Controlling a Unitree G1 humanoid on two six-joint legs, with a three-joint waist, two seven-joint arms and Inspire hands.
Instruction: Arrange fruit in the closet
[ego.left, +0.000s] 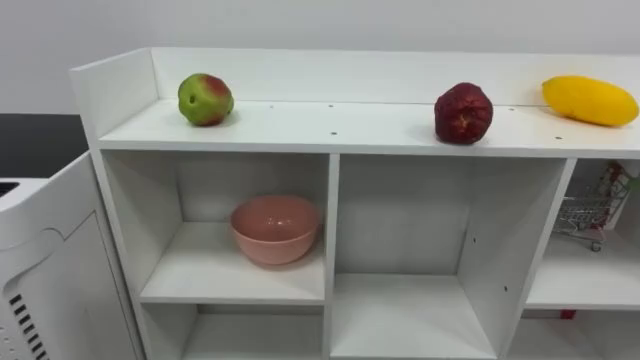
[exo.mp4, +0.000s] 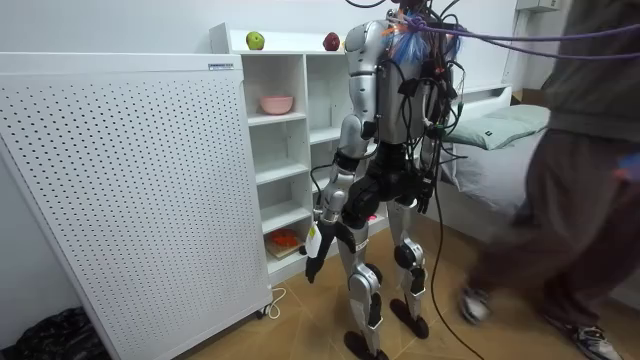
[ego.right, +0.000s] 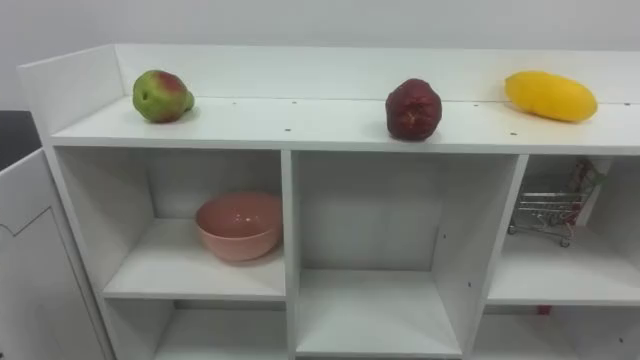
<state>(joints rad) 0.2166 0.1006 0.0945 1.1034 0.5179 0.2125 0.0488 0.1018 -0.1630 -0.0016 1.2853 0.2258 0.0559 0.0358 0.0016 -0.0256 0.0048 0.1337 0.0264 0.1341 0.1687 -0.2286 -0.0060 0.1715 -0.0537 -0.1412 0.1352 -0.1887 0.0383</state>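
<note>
Three fruits lie on top of the white closet: a green-red apple at the left, a dark red fruit right of the middle, and a yellow mango at the far right. The same top shelf carries the apple, dark red fruit and mango. In the room view I stand upright facing the closet. My left hand hangs by my thigh with relaxed fingers, holding nothing.
A pink bowl sits in the upper left compartment. A small wire shopping cart stands in the right one. A white perforated panel adjoins the closet's left side. A person moves at the room view's right, by a bed.
</note>
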